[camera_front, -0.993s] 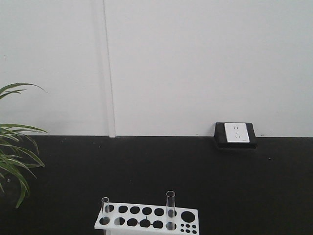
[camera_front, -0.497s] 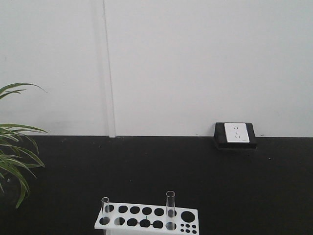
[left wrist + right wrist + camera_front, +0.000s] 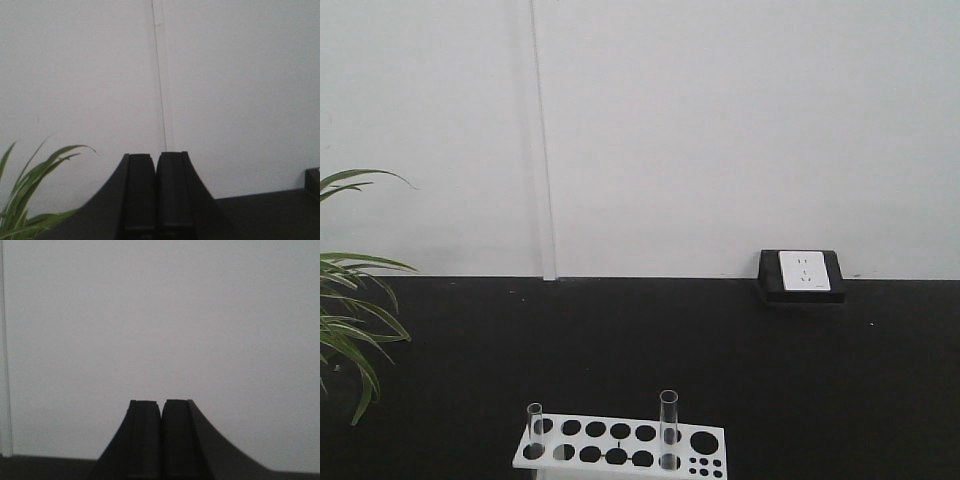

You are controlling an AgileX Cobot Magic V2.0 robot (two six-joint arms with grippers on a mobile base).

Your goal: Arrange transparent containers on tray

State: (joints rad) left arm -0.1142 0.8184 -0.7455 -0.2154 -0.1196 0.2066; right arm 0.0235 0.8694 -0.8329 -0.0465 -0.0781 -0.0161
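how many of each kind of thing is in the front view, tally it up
test tubes: 2
white tube rack: 1
plant: 1
wall socket: 1
total: 5

Nothing is visibly changing in the front view. The two test tubes [image 3: 668, 428] are showing no shift in the white rack [image 3: 582, 441]. The wrist views are offering no earlier picture for comparison.
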